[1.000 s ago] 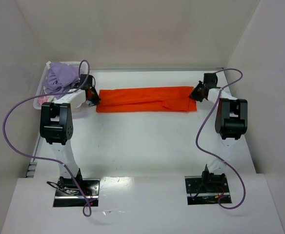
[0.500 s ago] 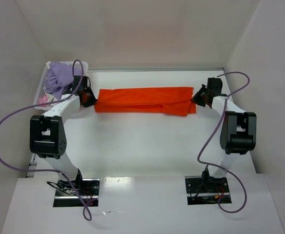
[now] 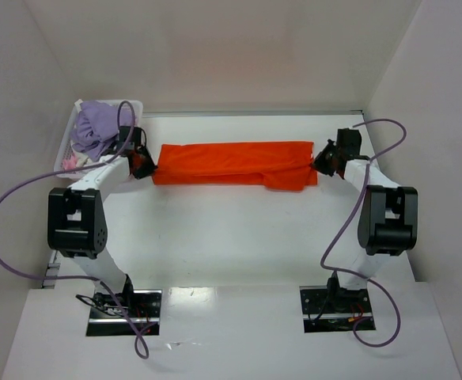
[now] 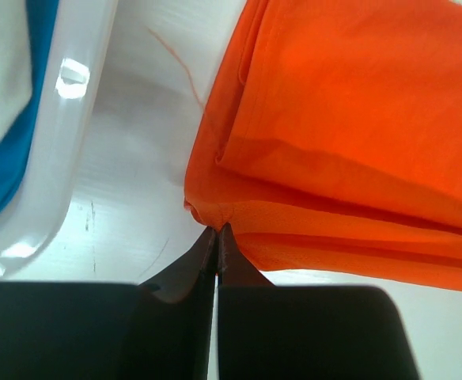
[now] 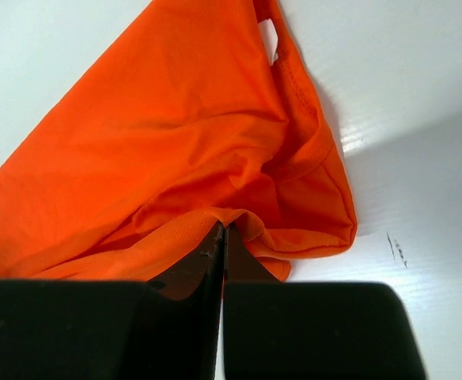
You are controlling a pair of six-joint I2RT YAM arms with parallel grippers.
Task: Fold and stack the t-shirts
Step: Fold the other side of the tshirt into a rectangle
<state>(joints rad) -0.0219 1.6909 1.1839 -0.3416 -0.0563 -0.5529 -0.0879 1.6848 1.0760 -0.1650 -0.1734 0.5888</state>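
Note:
An orange t-shirt (image 3: 231, 163) lies folded into a long band across the far part of the table. My left gripper (image 3: 146, 165) is shut on the shirt's left end; the left wrist view shows the jaws (image 4: 217, 231) pinching the hem of the orange cloth (image 4: 350, 134). My right gripper (image 3: 319, 162) is shut on the right end; the right wrist view shows the jaws (image 5: 220, 229) pinching a fold of the orange cloth (image 5: 176, 150). More shirts, lilac (image 3: 96, 127) and others, lie in the basket.
A white lattice basket (image 3: 66, 150) stands at the far left, right beside my left gripper; its rim (image 4: 65, 134) shows in the left wrist view with blue cloth (image 4: 9, 158) inside. White walls close in the table on three sides.
Both grippers have risen a little, lifting the orange shirt's ends. The band is about as straight as before and sits in about the same place.

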